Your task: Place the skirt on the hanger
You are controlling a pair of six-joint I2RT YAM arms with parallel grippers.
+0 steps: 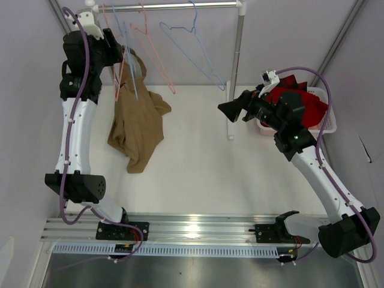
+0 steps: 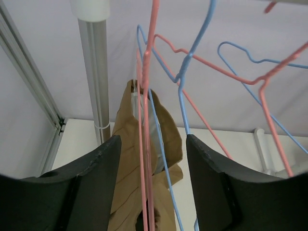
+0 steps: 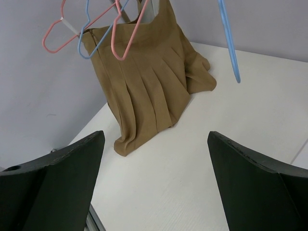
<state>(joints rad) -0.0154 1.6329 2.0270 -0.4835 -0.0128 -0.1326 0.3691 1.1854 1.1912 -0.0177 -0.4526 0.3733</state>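
Skirt (image 1: 138, 123), seen from above, hangs from the pink hanger (image 1: 117, 78) on the rail (image 1: 180, 6) at far left, its hem slumped on the counter (image 1: 198, 168); left hand (image 1: 123, 57) is up by it, right hand (image 1: 231, 110) well apart

Left wrist: its fingers (image 2: 96, 183) stand parted, hanger (image 2: 146, 120) and skirt (image 2: 127, 159) in the gap, nothing gripped

Right wrist: hand (image 3: 156, 134) wide, empty, facing the skirt (image 3: 144, 82)

Hanging looks done; probably only backing away is left
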